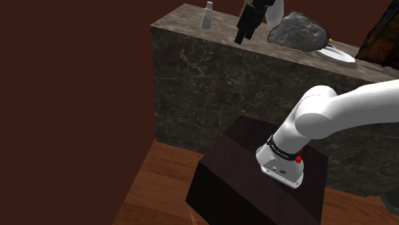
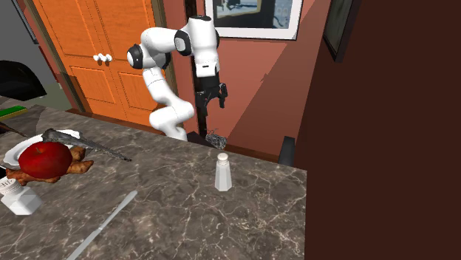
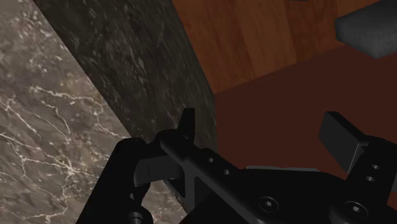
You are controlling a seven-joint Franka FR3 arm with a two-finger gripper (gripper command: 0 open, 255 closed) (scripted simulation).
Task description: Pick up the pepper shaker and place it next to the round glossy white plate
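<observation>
The shaker (image 1: pixel 208 16) stands upright on the dark marble counter (image 1: pixel 192 29), near the top of the shoulder view and a little left of the middle. In the second exterior view, the shaker (image 2: pixel 222 172) is pale with a small cap. It stands alone on the veined counter (image 2: pixel 170 199) at mid-frame, near the far edge.

The gripper (image 1: pixel 240 38) hangs in the air just right of the shaker in the shoulder view, not touching it. In the second exterior view, the gripper (image 2: pixel 210 103) is above and beyond the shaker, past the counter's far edge, on the white arm (image 2: pixel 166 111). In the wrist view, the gripper (image 3: pixel 261 127) has its black fingers (image 3: pixel 187 124) spread wide with nothing between them. Under them are the counter's edge (image 3: pixel 146 76) and the wood floor (image 3: pixel 254 38).

The white plate (image 1: pixel 339 56) lies at the upper right of the shoulder view, past a grey lump (image 1: pixel 297 31) and well apart from the shaker. In the second exterior view, the plate (image 2: pixel 13 155) is at the left edge, with a red apple (image 2: pixel 46 159) resting on it. A pale knife (image 2: pixel 103 225) lies on the counter at the lower left of that view.

The dark stand (image 1: pixel 236 185) is at the lower right of the shoulder view. Orange doors (image 2: pixel 96 44) fill the upper left of the second exterior view.
</observation>
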